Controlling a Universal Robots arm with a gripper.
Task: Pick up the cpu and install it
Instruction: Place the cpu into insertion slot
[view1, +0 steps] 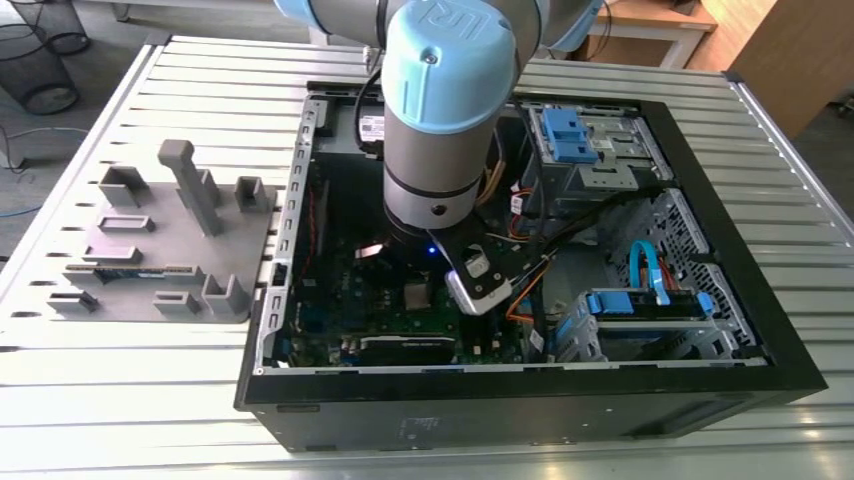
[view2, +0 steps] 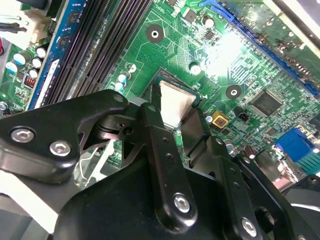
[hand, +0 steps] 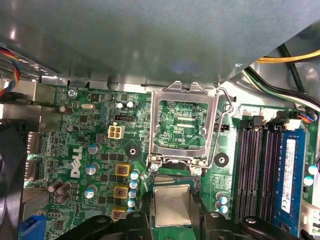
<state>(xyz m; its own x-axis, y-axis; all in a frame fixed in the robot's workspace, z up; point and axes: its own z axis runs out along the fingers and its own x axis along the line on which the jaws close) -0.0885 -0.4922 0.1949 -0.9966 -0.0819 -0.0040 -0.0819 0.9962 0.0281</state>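
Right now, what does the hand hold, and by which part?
The hand grips the cpu by two opposite side edges, with its silver top uncovered.

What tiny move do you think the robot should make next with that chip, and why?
Probably ease straight down a little: the pincer grips the cpu lined up over the socket, and the hinged frame lies open beside it.

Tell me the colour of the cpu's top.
Dull silver-grey; the cpu shows best in the first wrist view.
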